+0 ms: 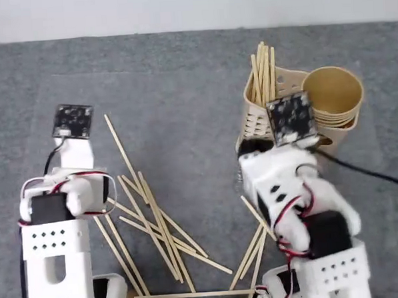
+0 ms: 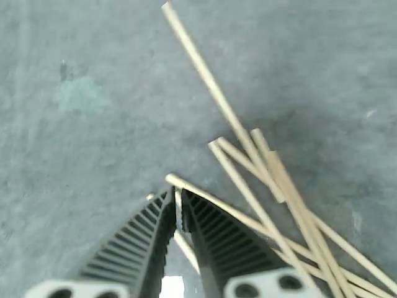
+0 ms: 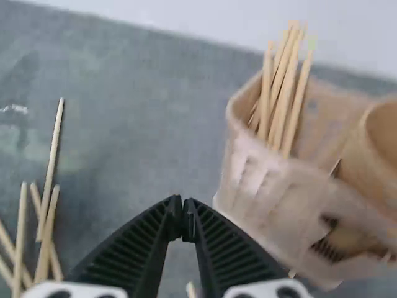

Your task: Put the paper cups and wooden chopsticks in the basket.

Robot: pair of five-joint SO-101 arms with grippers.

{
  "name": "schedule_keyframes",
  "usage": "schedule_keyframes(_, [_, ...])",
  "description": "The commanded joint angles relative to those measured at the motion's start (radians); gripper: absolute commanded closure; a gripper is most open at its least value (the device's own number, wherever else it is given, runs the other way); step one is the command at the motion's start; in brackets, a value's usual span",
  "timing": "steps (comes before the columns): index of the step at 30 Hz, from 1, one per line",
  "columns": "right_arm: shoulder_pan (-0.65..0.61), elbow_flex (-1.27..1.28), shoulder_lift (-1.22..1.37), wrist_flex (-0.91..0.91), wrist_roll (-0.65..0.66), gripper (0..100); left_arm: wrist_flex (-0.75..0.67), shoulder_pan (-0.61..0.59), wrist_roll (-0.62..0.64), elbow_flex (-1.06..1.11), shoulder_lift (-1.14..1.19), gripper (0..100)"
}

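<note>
Several wooden chopsticks (image 1: 156, 224) lie scattered on the grey mat between the two arms. My left gripper (image 2: 177, 197) is over the mat and shut, with the end of one loose chopstick (image 2: 186, 186) showing at its tips; I cannot tell how high it is or if it touches. The beige basket (image 1: 250, 113) stands at the far right, holding a bundle of upright chopsticks (image 1: 263, 69) and stacked paper cups (image 1: 333, 88). My right gripper (image 3: 182, 218) is shut and holds nothing, just beside the basket (image 3: 267, 180). The bundle of chopsticks (image 3: 282, 93) and a cup (image 3: 378, 143) show inside the basket.
The left arm (image 1: 67, 189) and right arm (image 1: 287, 184) stand at the near edge. One chopstick (image 1: 193, 295) lies crosswise between their bases. A pale wall runs along the mat's far edge.
</note>
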Motion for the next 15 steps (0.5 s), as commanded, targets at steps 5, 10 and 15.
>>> schedule_keyframes(5, [-0.054,0.270,-0.163,-0.036,-0.169,99.1,0.012,0.029,-0.009,-0.108,0.040,98])
schedule_keyframes(10, [-0.051,0.419,-0.199,-0.145,-0.189,99.1,0.069,0.043,-0.009,-0.246,0.295,98])
schedule_keyframes(15, [-0.016,0.506,-0.202,-0.209,-0.189,99.1,0.091,0.086,-0.009,-0.361,0.546,98])
